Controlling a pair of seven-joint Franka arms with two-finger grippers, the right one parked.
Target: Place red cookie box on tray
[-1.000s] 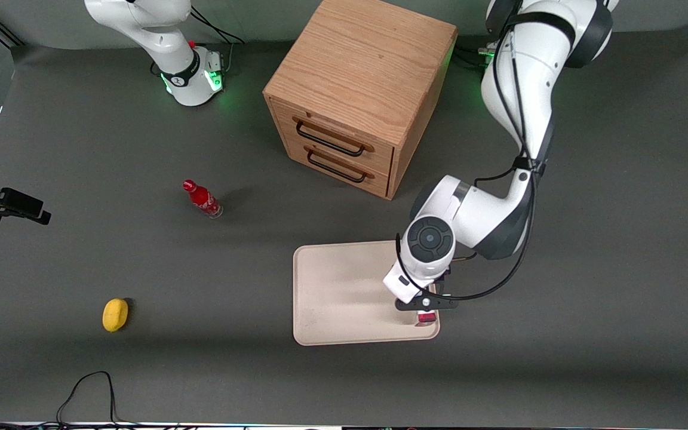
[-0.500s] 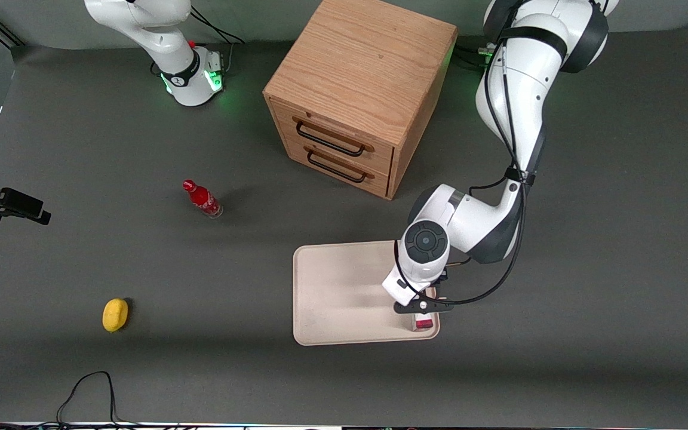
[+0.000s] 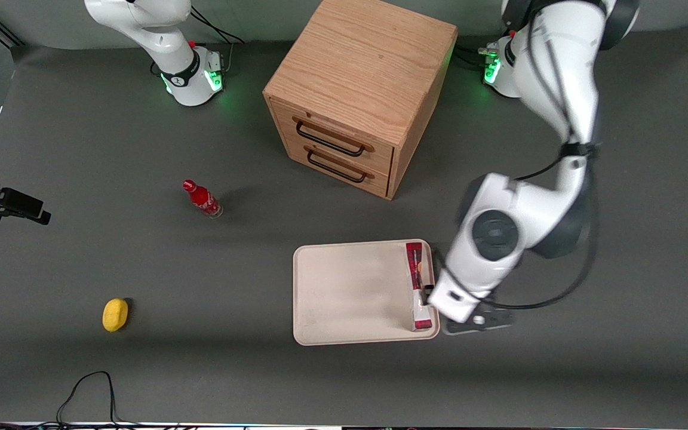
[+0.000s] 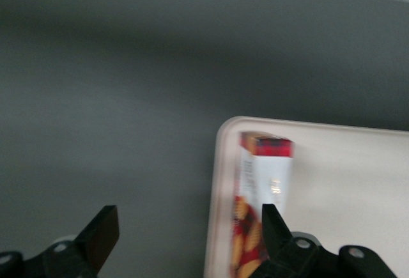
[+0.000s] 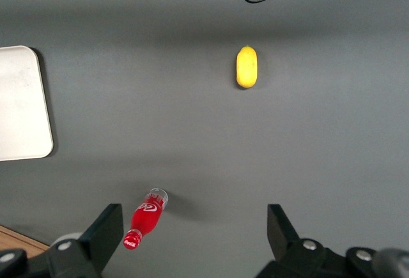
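Observation:
The red cookie box (image 3: pixel 417 286) rests on the cream-white tray (image 3: pixel 332 286), along the tray's short side toward the working arm's end, close to the rim. It shows a red end and a part-red, part-white face. My left gripper (image 3: pixel 478 322) is open and empty. It hangs above the table just off that side of the tray, near the corner nearest the front camera. In the left wrist view the gripper (image 4: pixel 188 227) is spread wide over the tray's rim (image 4: pixel 217 182), with the box (image 4: pixel 265 188) just inside one finger.
A wooden cabinet (image 3: pixel 356 89) with two drawers stands farther from the front camera than the tray. A small red bottle (image 3: pixel 202 199) and a yellow fruit (image 3: pixel 115 315) lie toward the parked arm's end. A black cable (image 3: pixel 87 388) loops near the front edge.
The gripper was over the tray on the box. It has let go, risen and swung off the tray toward the working arm's end. The box stays on the tray.

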